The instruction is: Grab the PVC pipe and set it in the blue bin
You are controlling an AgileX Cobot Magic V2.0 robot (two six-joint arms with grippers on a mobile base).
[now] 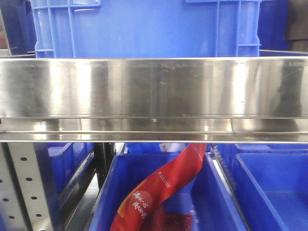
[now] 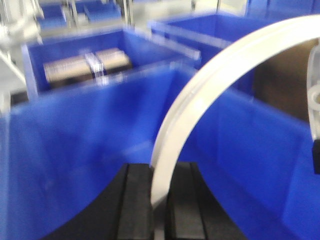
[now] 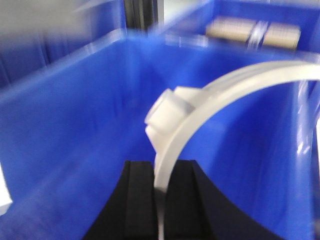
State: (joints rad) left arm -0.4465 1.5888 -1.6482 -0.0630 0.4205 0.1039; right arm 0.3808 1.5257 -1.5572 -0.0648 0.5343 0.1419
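Left wrist view shows my left gripper (image 2: 159,200) closed on the curved white PVC pipe (image 2: 210,85) arcing over the blue plastic bin (image 2: 75,150) at lower centre, my right gripper (image 3: 159,200) likewise clamped, so uneven release could snag it on the rim.

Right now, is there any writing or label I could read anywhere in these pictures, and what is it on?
Red packet in the lower blue bin, front view: white Chinese characters and a small logo, too blurred to read.
White PVC pipe: no print visible.
Tan bundles in a far bin: no legible text.
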